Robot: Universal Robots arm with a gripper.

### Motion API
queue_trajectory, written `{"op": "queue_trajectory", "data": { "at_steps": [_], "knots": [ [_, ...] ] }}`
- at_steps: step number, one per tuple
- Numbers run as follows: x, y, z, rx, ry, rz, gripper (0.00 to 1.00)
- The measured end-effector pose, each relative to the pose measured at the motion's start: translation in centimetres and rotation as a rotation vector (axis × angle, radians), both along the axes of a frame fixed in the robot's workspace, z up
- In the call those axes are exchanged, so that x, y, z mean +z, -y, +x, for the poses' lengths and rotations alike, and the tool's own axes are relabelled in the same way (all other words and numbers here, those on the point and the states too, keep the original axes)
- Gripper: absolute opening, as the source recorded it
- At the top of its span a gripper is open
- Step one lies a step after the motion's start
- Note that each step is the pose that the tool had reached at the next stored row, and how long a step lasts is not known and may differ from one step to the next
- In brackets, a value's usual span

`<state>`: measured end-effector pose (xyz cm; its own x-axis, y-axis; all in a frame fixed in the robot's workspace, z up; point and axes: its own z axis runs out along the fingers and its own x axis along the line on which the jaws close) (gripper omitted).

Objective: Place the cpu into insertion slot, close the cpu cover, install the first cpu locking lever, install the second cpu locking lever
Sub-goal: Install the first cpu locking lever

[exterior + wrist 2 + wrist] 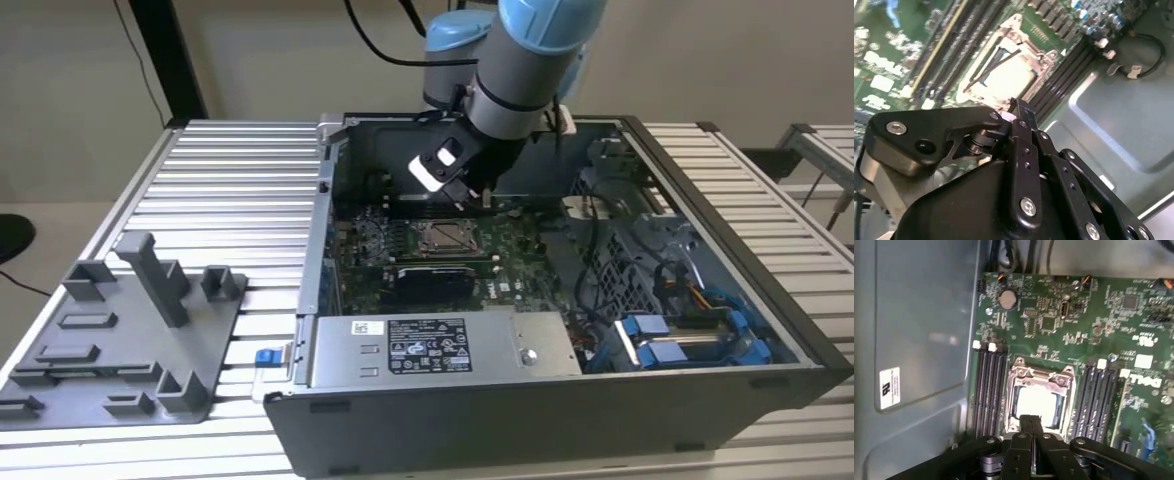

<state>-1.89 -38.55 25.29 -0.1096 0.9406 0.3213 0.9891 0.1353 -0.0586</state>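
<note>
Hanging at the rim of the insertion slot (443, 238), mid-board, the claw (1030, 421) shows fingers pressed together, pinching nothing. The cpu (1036, 405) lies seated under the cpu cover (1040, 374). Judging by this, a slipping tip could gouge the flanking memory slots (989, 390).

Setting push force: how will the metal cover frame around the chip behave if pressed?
The cover looks like thin sheet metal, so it is probably light and springy, apt to bend. It lies flat around the chip, so it likely won't slide or tip.
</note>
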Motion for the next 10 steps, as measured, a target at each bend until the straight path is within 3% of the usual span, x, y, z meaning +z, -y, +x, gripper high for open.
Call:
{"op": "queue_trajectory", "data": {
  "at_steps": [1, 4, 6, 10],
  "knots": [
    [0.0, 0.51, 0.42, 0.0, -0.0078, -0.0035, 0.0],
    [0.0, 1.62, 0.68, 0.0, -0.0179, -0.0074, 0.0],
    [-0.08, 1.73, 0.85, 0.0, -0.0195, -0.0167, 0.0],
    [-0.7, 1.73, 1.28, 0.0, -0.0194, -0.0275, 0.0]
  ]
}}
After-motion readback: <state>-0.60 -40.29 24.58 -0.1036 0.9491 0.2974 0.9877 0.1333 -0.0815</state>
